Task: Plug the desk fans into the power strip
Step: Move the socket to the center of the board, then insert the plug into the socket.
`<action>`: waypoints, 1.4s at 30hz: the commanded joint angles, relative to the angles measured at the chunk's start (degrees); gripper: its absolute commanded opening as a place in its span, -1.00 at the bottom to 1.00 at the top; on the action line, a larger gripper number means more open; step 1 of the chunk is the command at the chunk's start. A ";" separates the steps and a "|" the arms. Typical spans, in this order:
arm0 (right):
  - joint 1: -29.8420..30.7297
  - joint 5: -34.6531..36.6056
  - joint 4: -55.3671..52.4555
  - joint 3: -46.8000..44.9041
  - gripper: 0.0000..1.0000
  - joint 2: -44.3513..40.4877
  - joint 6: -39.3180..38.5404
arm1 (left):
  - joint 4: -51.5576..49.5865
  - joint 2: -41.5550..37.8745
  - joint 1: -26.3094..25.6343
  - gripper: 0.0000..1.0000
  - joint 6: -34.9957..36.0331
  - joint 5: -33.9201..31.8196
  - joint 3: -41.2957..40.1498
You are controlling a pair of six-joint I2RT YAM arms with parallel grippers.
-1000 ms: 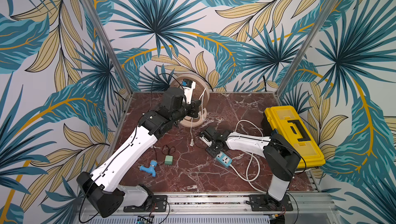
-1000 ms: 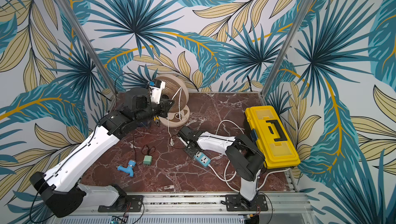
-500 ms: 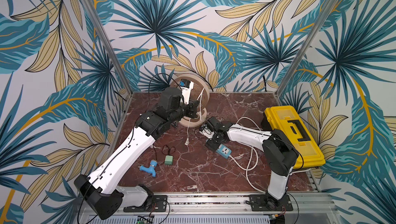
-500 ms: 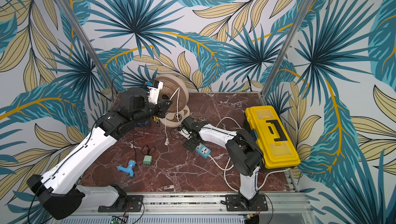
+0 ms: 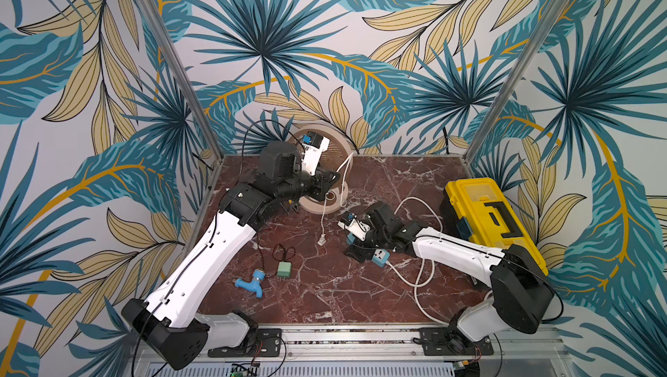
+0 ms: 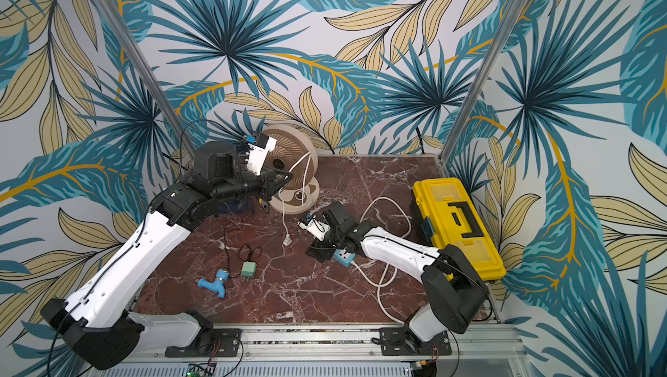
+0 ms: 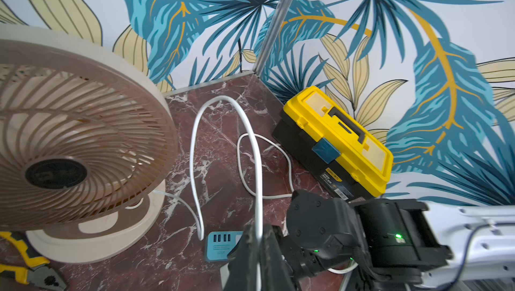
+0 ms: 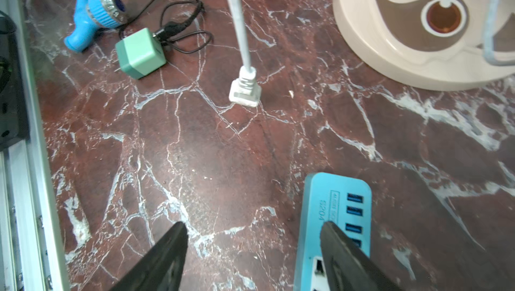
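The beige desk fan [image 5: 337,147] [image 6: 294,162] [image 7: 69,136] stands at the back of the table. My left gripper [image 5: 326,193] [image 7: 259,236] is shut on the fan's white cord [image 7: 257,164], just in front of the fan. Below the grip the cord hangs down to its white plug [image 5: 321,239] [image 6: 287,239] [image 8: 245,90], which is just clear of the table. The light-blue power strip [image 5: 380,258] [image 6: 343,256] [image 7: 220,243] [image 8: 334,220] lies flat right of the plug. My right gripper [image 5: 355,250] [image 8: 253,228] is open low over it. One finger is over the strip's edge, the other over bare table.
A yellow toolbox [image 5: 487,220] stands at the right edge. The strip's own white cord [image 5: 422,274] loops in front of it. A green charger [image 5: 284,269] with a black lead and a blue tap [image 5: 251,281] lie front left. Yellow-handled pliers [image 7: 28,261] lie by the fan's base.
My right gripper's jaws have spread apart, and its wrist has shifted about over the power strip, which has moved slightly. My left gripper keeps the cord almost where it was.
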 commanded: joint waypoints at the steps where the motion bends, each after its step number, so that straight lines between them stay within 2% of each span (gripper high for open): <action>1: 0.18 -5.66 8.55 -0.78 0.44 0.41 -3.65 | -0.19 0.93 1.06 -1.00 0.74 8.63 3.47; 5: -0.10 -7.55 11.04 1.04 0.25 3.44 -4.77 | 2.15 1.85 2.35 -1.00 -1.73 14.84 3.67; 11: -1.02 -14.16 10.82 3.93 0.11 7.07 -5.90 | 4.86 2.98 3.53 -1.00 -4.42 21.15 4.25; 16: -1.07 -18.02 10.36 3.95 0.07 8.77 -6.72 | 5.60 3.50 4.04 -1.00 -5.40 23.24 4.73; 21: -1.12 -18.44 11.70 3.64 0.00 9.76 -5.96 | 7.33 3.57 4.36 -1.00 -6.86 24.62 4.38; 30: -3.32 -19.11 36.59 -5.47 0.05 8.85 4.83 | 10.79 3.57 5.97 -1.00 -11.77 28.47 4.24; 38: -4.24 -21.03 42.39 -7.60 0.04 8.78 7.29 | 18.27 3.84 7.31 -1.00 -19.38 35.34 3.50; 42: -4.62 -23.58 42.36 -6.67 -0.10 9.34 8.04 | 19.02 4.02 7.45 -1.00 -20.89 36.68 3.90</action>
